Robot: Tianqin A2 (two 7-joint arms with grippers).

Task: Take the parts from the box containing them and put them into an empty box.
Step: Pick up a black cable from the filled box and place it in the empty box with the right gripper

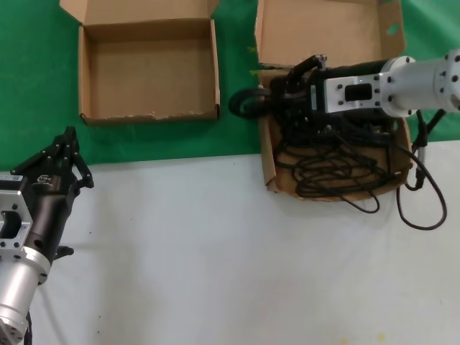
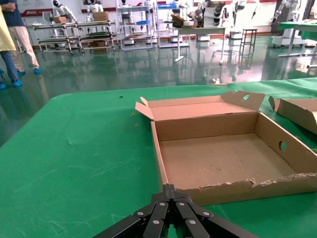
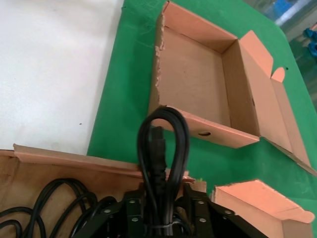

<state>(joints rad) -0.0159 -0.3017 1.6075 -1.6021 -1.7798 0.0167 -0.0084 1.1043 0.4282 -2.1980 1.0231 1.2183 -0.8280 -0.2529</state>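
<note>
The larger cardboard box [image 1: 267, 154] stands at the right and holds a tangle of black power cords [image 1: 330, 162]. My right gripper [image 1: 272, 102] is over its left rear corner, closing on a bundled black cord whose loop [image 1: 244, 105] sticks out past the box's left wall. In the right wrist view the cord loop [image 3: 161, 141] rises between the fingers [image 3: 132, 206] of the gripper [image 3: 161, 201]. The empty smaller box [image 1: 147, 75] lies at the back left and shows in the right wrist view [image 3: 195, 82]. My left gripper [image 1: 69, 140] is shut and empty, parked at the front left.
The smaller box sits on a green mat [image 1: 36, 72] and the larger straddles its front edge; the white table [image 1: 215, 259] lies in front. A thin black cable [image 1: 417, 215] loops on the table right of the larger box. The left wrist view shows the empty box's ragged front rim [image 2: 247, 184] just beyond the left gripper [image 2: 169, 191].
</note>
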